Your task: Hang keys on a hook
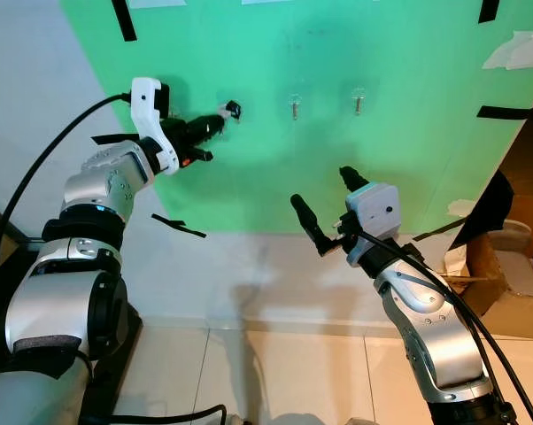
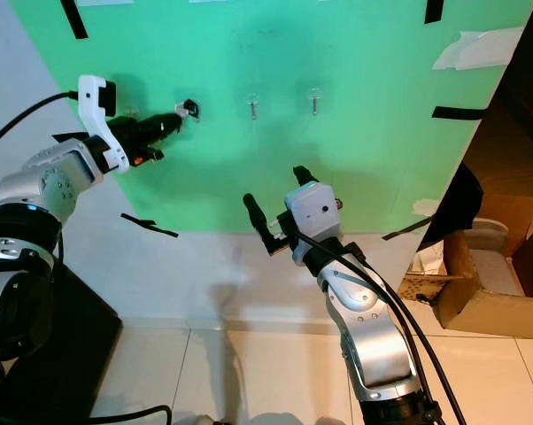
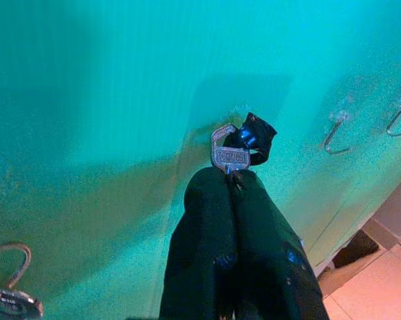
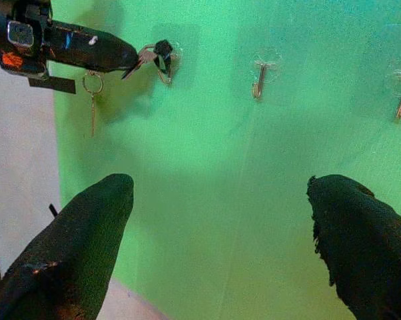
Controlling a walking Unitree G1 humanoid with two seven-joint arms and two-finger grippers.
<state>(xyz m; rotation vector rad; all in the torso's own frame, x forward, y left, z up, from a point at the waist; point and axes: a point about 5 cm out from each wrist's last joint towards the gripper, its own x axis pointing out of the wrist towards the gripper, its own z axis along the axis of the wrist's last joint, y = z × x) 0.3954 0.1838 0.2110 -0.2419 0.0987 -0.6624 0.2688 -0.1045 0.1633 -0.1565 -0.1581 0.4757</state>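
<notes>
My left gripper [image 1: 220, 118] is raised against the green board [image 1: 337, 177], shut on a silver key [image 3: 230, 153] joined to a small black fob [image 3: 257, 133]. The keys [image 4: 157, 57] are held right at a clear wall hook [image 4: 166, 72]; I cannot tell whether the ring is over it. Two bare hooks [image 1: 295, 106] [image 1: 359, 100] lie further right. To the left, another hook holds a ring with a thin key [image 4: 92, 100]. My right gripper [image 1: 320, 187] hovers lower in front of the board, open, holding nothing.
Black tape strips [image 1: 180, 226] hold the board on the white wall. A cardboard box [image 1: 505, 283] with white items stands at the right on the tiled floor [image 1: 275, 372]. A dark piece of furniture [image 2: 45, 354] is at lower left.
</notes>
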